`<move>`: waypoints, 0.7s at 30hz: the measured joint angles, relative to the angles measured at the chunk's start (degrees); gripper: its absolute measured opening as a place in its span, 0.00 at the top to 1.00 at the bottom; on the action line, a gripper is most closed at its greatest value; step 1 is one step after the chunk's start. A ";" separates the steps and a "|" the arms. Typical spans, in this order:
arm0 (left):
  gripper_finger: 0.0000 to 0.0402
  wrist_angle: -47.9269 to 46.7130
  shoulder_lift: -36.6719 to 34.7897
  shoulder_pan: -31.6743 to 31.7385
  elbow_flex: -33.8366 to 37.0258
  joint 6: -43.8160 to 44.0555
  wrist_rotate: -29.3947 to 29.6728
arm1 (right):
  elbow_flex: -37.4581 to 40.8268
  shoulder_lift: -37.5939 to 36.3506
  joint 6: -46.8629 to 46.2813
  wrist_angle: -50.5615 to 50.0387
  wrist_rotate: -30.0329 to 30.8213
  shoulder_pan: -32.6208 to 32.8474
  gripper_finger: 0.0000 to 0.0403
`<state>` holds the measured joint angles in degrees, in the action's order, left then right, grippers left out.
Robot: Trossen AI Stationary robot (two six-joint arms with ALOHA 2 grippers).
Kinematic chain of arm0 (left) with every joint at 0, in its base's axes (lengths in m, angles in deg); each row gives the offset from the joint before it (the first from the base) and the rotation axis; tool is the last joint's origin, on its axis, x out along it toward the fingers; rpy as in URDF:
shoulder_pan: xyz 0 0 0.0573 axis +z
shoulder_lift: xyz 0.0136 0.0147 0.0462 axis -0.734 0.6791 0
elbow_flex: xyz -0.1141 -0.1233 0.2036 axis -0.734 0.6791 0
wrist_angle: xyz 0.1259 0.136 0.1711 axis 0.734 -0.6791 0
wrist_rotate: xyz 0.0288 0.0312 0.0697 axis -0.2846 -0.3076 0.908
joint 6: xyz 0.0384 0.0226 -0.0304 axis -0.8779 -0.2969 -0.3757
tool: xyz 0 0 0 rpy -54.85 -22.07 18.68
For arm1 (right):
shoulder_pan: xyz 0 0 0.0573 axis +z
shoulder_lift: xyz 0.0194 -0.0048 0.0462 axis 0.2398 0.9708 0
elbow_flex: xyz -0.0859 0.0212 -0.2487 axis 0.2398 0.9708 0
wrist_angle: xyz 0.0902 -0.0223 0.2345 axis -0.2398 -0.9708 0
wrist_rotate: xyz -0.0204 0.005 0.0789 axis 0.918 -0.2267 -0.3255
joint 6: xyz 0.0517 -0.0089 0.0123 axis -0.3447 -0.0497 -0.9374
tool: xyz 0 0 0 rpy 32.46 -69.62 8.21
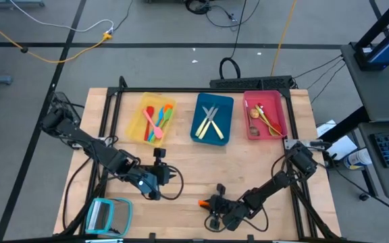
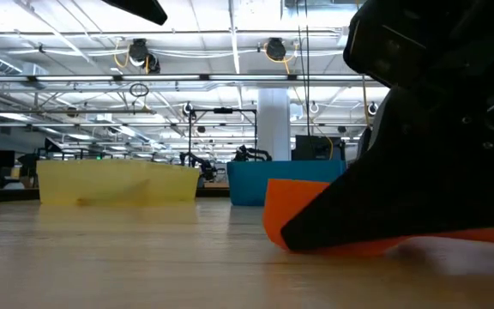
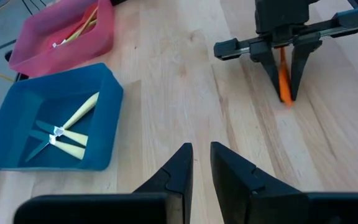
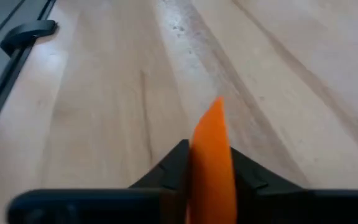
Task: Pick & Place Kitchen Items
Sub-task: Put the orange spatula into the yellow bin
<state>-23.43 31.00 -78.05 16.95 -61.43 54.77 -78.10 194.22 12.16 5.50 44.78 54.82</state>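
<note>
In the right wrist view, right claw pinches an orange utensil.

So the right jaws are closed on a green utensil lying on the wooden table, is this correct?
Not quite: the utensil is orange, not green. The right wrist view shows the right gripper with its jaws closed on it, low over the wooden table.

One camera looks straight down on me; another sits at tabletop level; my left wrist camera and the overhead share the blue rectangular plastic tray at 12 o'clock.
</note>
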 joint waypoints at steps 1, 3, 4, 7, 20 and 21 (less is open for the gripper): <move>0.84 0.00 0.00 -0.01 0.00 0.00 0.00 | 0.00 0.00 0.03 0.34 -0.50 0.00 0.89; 0.84 0.16 0.00 0.00 0.00 0.03 0.00 | 0.00 0.00 0.44 1.08 -1.02 0.01 0.95; 0.84 0.46 0.00 -0.01 0.00 0.20 -0.01 | 0.02 0.03 1.06 1.64 -1.05 0.04 0.96; 0.84 0.87 -0.02 0.00 0.00 2.23 -0.02 | 0.05 -0.10 4.33 4.33 -1.10 0.02 0.95; 0.84 1.49 -0.01 -0.59 0.00 6.12 0.04 | 0.72 -15.23 24.38 -3.07 2.74 -0.04 0.96; 0.84 2.22 0.29 -0.76 0.00 5.81 0.08 | 1.33 -17.38 25.87 -3.36 3.92 -0.04 0.95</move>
<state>-21.22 31.30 -78.81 16.95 -55.62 54.85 -76.77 176.84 38.03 2.13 48.70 54.78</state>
